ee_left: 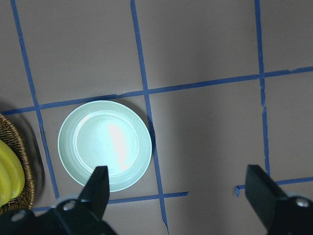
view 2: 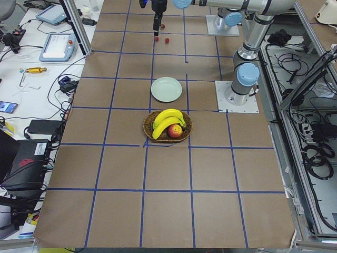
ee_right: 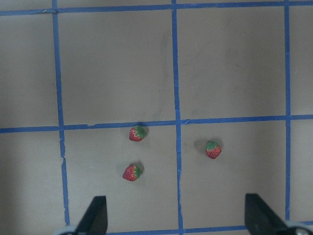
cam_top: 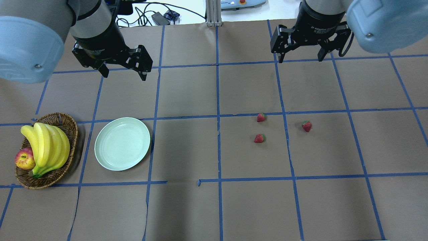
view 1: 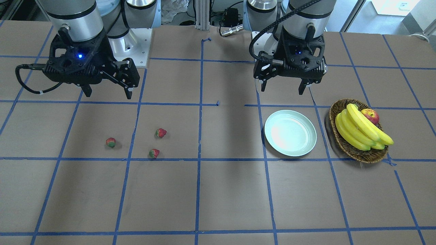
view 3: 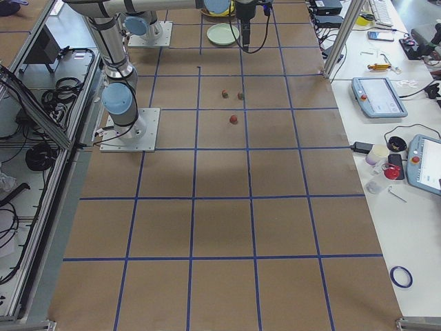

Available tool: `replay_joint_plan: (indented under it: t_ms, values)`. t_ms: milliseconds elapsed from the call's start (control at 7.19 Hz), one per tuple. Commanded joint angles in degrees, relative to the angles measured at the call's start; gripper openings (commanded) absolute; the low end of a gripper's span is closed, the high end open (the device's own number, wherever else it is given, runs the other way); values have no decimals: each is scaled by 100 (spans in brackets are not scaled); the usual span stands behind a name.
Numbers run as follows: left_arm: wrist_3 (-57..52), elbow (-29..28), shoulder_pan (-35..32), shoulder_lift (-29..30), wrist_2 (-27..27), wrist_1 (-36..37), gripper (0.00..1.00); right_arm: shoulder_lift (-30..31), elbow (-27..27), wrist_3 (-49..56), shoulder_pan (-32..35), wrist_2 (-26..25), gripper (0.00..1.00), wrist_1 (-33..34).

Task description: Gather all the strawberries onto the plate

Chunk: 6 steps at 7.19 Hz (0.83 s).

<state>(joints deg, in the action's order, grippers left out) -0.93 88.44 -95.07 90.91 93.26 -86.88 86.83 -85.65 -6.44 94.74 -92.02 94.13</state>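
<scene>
While the 3 strawberries [cam_top: 259,138] lie approx. beneath the right tool [cam_top: 300,59], spread & empty, the plate [cam_top: 122,143] sits under the left tool [cam_top: 124,75], also spread, so the right one's nearer.

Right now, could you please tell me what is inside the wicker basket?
A bunch of yellow bananas and a red-yellow apple lie in the basket. They cover its floor, so anything beneath is hidden.

The right end effector [cam_top: 301,59] bears no readable lettering.
</scene>
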Motion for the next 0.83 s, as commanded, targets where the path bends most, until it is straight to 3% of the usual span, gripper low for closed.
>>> replay_joint_plan:
  t_ms: [0,696]
  values:
    - [-12,32,94,-3,-106,-4,100,0,-4,-15,-9,0,100,0]
    - [102,24,68,-38,-98,49,100,18,-22,-7,-9,0,100,-9]
